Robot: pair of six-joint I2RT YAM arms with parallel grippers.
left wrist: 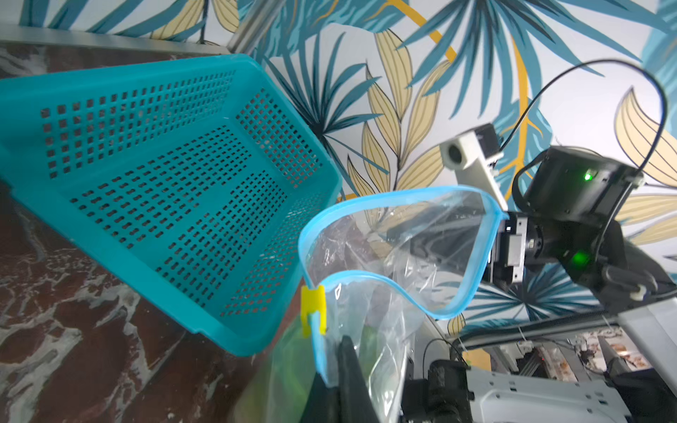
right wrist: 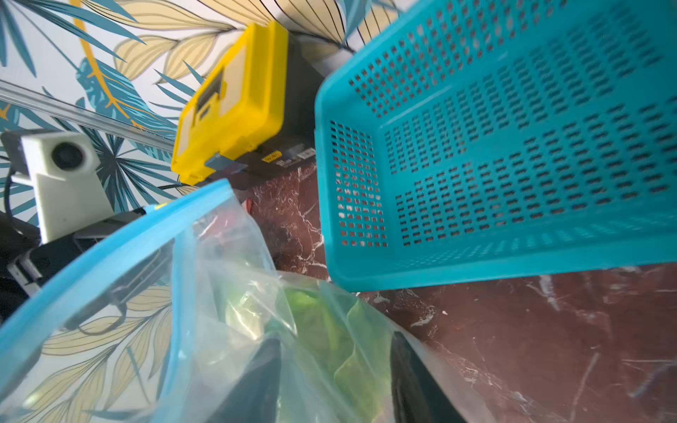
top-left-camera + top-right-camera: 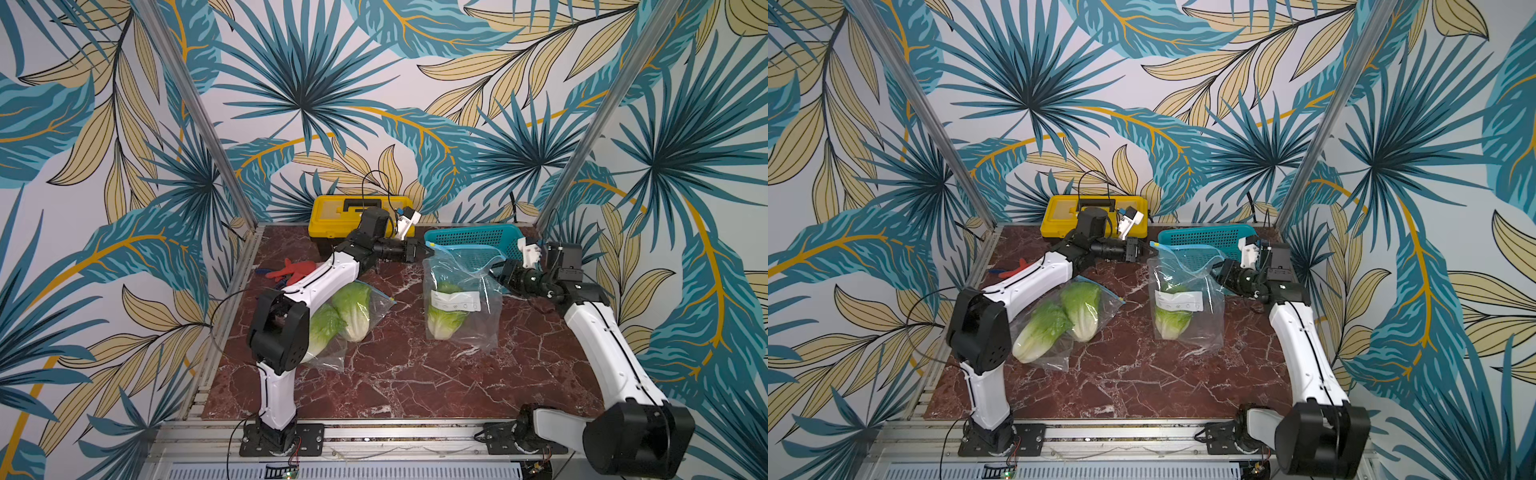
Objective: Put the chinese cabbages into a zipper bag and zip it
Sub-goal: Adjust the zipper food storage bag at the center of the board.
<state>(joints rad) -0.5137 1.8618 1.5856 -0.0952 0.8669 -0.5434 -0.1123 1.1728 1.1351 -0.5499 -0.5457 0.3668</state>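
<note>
Marble tabletop: zipper bag upright twd 1 o'clock, one cabbage inside. Left hand clenched on bag's zip edge by yellow slider. Right hand released, fingers parted at rim. 2 more cabbages lie at 9 o'clock in second bag.

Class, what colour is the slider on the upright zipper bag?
Yellow slider, best in the left wrist view.

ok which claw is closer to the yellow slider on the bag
Left. The left claw is shut on the zipper bag right beside its yellow slider; the right claw is at the mouth's far end.
</note>
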